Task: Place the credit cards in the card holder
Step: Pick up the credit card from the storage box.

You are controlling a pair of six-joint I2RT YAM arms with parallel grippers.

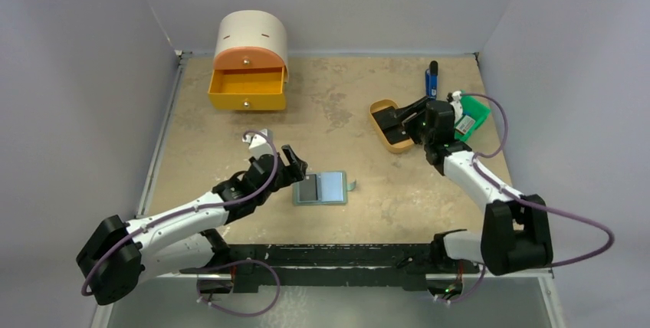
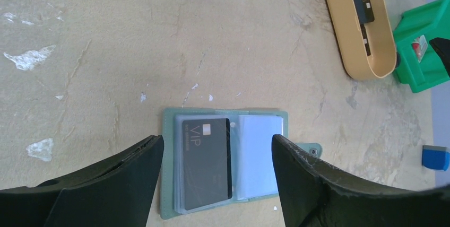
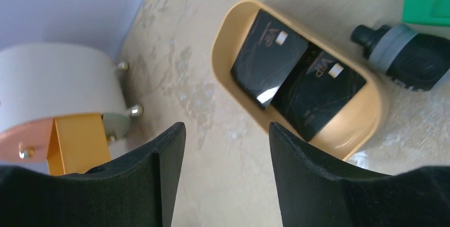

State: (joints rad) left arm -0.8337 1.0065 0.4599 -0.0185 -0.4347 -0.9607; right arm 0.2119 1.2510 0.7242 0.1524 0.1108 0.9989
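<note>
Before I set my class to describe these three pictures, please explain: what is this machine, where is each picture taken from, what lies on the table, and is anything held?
Two robot arms are bolted at the table's near edge, each ending in a two-finger gripper. One picture looks down from above and behind them; the other two come from cameras on their wrists. The left gripper hangs open above a flat grey-green bifold card holder with one black credit card in it. The right gripper is open over a tan oval tray holding two more black cards. Nothing is held.
</note>
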